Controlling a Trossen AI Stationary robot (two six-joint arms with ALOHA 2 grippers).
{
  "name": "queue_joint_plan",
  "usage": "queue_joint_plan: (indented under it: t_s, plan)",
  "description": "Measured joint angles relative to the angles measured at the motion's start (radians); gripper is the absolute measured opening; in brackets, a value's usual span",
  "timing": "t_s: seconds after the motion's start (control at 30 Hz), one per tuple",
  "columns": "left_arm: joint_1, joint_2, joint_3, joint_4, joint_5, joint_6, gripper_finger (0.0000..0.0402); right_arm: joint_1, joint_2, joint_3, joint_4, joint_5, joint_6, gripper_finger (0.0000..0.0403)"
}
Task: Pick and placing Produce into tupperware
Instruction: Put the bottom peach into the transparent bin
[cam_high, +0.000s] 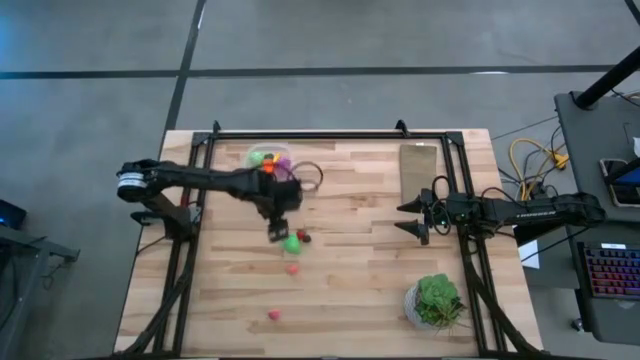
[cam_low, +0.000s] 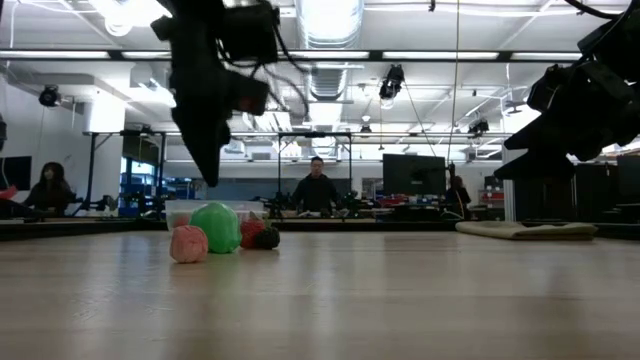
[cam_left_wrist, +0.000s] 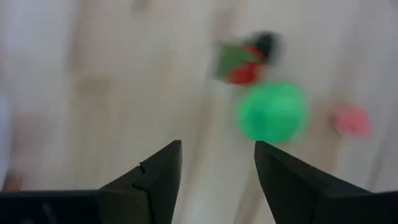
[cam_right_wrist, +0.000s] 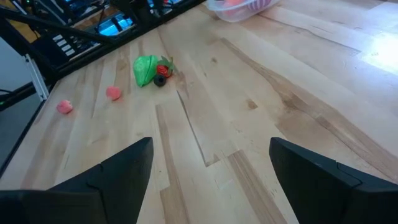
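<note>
Tupperware (cam_high: 268, 157) sits at the table's (cam_high: 360, 290) far edge, left of centre, with produce pieces inside. Folded cloth lies at the far right. Left gripper (cam_high: 279, 232) hangs near mid-table, just beside the ball (cam_high: 291, 243); a small piece (cam_high: 303, 236) touches the ball's right side. Two further pieces (cam_high: 292, 268) (cam_high: 272, 315) lie nearer the front edge. Potted plant (cam_high: 436, 302) stands front right. Right gripper (cam_high: 415, 216) hovers below the cloth

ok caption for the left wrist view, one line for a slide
Left gripper, jaws open and empty, above the green ball and a small red piece.
</note>
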Motion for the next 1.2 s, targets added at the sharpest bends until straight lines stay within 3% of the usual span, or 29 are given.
queue_joint_plan:
  t_s: [0.1, 0.23, 0.3, 0.5, 0.63, 0.73, 0.93, 1.2]
  plan:
    - [-0.095, -0.019, 0.001, 0.002, 0.000, -0.008, 0.0187, 0.000, 0.000, 0.000, 0.000, 0.000, 0.000, 0.0313]
    - [-0.208, -0.018, -0.026, 0.006, -0.004, -0.437, 0.0187, 0.000, 0.000, 0.000, 0.000, 0.000, 0.000, 0.0313]
    - [-0.275, -0.018, -0.031, 0.023, -0.014, -0.558, 0.0187, 0.000, 0.000, 0.000, 0.000, 0.000, 0.000, 0.0313]
    - [-0.517, -0.018, -0.016, 0.090, -0.064, -0.445, 0.0187, 0.000, 0.000, 0.000, 0.000, 0.000, 0.000, 0.0313]
    - [-0.617, -0.014, -0.018, 0.098, -0.115, -0.527, 0.0187, 0.000, 0.000, 0.000, 0.000, 0.000, 0.000, 0.0313]
    - [-0.658, 0.000, -0.019, 0.173, -0.115, -0.594, 0.0187, 0.000, 0.000, 0.000, 0.000, 0.000, 0.000, 0.0313]
    - [-0.715, 0.106, 0.012, 0.352, -0.086, -0.550, 0.0187, 0.000, 0.000, 0.000, 0.000, 0.000, 0.000, 0.0313]
    - [-0.769, 0.257, 0.137, 0.210, -0.098, -0.553, 0.0187, 0.000, 0.000, 0.000, 0.000, 0.000, 0.000, 0.0313]
